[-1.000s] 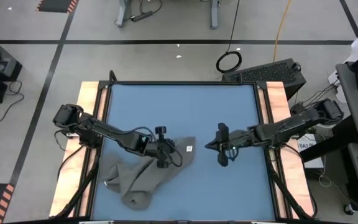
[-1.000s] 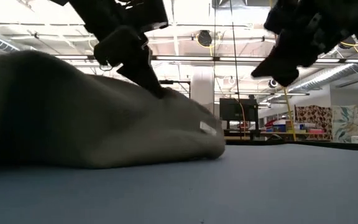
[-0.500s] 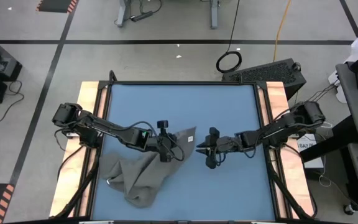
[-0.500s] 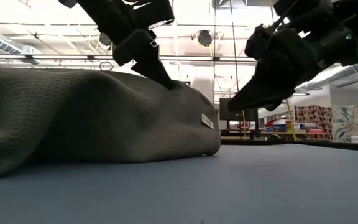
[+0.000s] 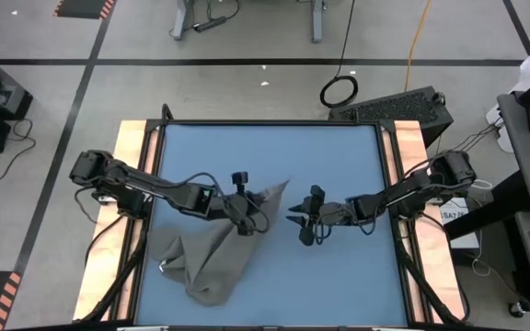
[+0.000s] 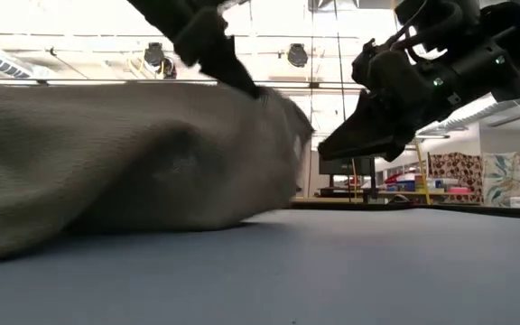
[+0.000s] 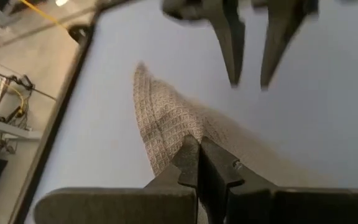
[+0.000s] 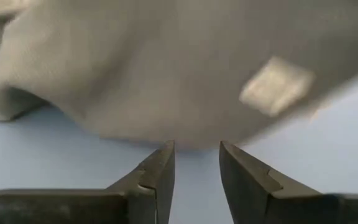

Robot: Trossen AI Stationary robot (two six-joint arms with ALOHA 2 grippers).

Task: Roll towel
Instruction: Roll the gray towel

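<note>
Grey-brown towel on a blue desk

The towel (image 5: 212, 257) is one plain grey-brown colour, and close up its cloth shows a tiny bumpy square weave (image 7: 166, 124). A small white tag (image 8: 276, 86) sits on it. The desk (image 5: 274, 152) top is flat light blue, with pale wooden strips (image 5: 132, 147) along both sides. Both arms are black, and so are the left pincer (image 5: 246, 223) and the right pincer (image 5: 296, 220). The floor (image 5: 247, 87) around is grey with black lines, and an orange cable (image 5: 416, 37) runs across it
</note>
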